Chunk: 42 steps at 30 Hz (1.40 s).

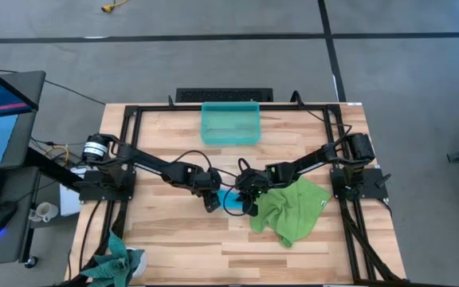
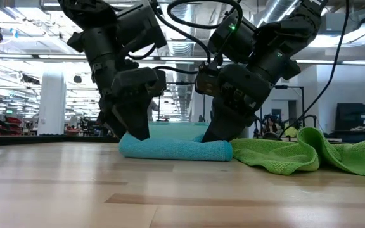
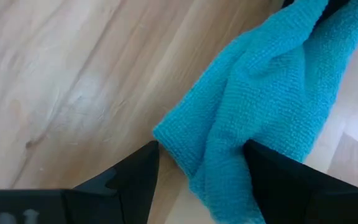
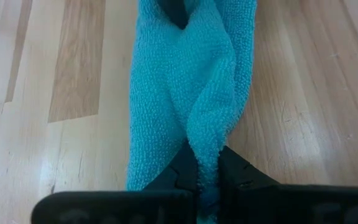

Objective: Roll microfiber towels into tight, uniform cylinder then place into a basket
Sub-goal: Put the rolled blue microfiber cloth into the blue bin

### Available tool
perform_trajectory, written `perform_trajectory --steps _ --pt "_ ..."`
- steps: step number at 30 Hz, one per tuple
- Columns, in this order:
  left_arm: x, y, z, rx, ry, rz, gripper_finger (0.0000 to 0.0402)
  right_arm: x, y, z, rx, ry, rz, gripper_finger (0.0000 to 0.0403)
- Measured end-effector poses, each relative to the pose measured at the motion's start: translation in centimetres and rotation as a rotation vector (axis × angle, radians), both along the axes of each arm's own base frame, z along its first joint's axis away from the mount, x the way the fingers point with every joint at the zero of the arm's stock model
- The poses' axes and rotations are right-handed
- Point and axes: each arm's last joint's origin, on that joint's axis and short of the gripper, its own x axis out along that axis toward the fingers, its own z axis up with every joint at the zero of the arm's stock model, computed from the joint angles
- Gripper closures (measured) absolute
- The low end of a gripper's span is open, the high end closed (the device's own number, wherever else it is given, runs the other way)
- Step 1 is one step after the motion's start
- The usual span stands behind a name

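From above, you are mid-roll: the blue towel lies between both grippers, the basket well apart. Low down, the roll looks loose. Your left gripper stands spread around one end; your right gripper pinches the other. Next, tighten evenly.

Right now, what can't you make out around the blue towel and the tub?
- Blue towel: high view, both grippers cover most of it; how tightly it is rolled is unclear.
- Tub: low view, mostly behind the arms and towel.
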Motion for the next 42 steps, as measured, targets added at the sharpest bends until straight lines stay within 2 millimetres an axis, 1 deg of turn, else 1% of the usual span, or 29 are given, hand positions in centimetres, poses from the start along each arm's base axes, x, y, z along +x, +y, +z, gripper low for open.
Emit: perform_trajectory --steps 3,6,9,14,16,18,21,23,26,29,34,42 --pt "0.2 0.0 0.0 0.018 -0.022 -0.032 0.018 0.0 0.0 0.0 0.0 0.0 0.0 0.0363" --pt "0.5 -0.1 0.1 0.022 -0.059 -0.048 0.0205 0.0 0.0 0.0 -0.001 0.0 0.0 0.0363" --pt "0.7 -0.1 0.2 0.019 -0.09 -0.052 0.0254 0.0 -0.1 0.0 0.0 -0.001 -0.004 0.0363" --pt "0.8 -0.2 0.3 0.031 -0.101 -0.079 0.0357 0.1 -0.4 0.1 0.004 -0.005 -0.009 0.0368" --pt "0.8 -0.2 0.3 0.042 -0.102 -0.097 0.0385 0.2 -0.4 0.2 0.003 0.002 -0.009 0.0369" --pt "0.8 0.0 0.3 0.048 -0.098 -0.113 0.0386 0.3 -0.4 0.4 -0.003 -0.001 -0.007 0.0369" --pt "0.7 0.4 0.4 0.034 -0.086 -0.116 0.0374 0.5 -0.4 0.5 -0.009 -0.005 -0.007 0.0369" --pt "0.5 0.8 0.8 0.044 -0.079 -0.12 0.0373 0.5 -0.6 0.9 -0.022 -0.019 0.006 0.0369" --pt "0.3 1.4 1.4 0.067 -0.088 -0.136 0.0384 0.5 -1.0 1.1 -0.043 -0.027 0.012 0.0371" --pt "0.0 2.0 2.4 0.095 -0.1 -0.149 0.0394 0.2 -1.7 2.0 -0.069 -0.033 0.001 0.0371" --pt "-0.3 3.7 3.1 0.106 -0.106 -0.127 0.0387 0.0 -3.5 3.9 -0.108 -0.078 -0.014 0.0372" --pt "0.1 7.1 5.1 0.152 -0.12 -0.12 0.039 -1.1 -7.4 6.7 -0.178 -0.12 -0.045 0.0372"
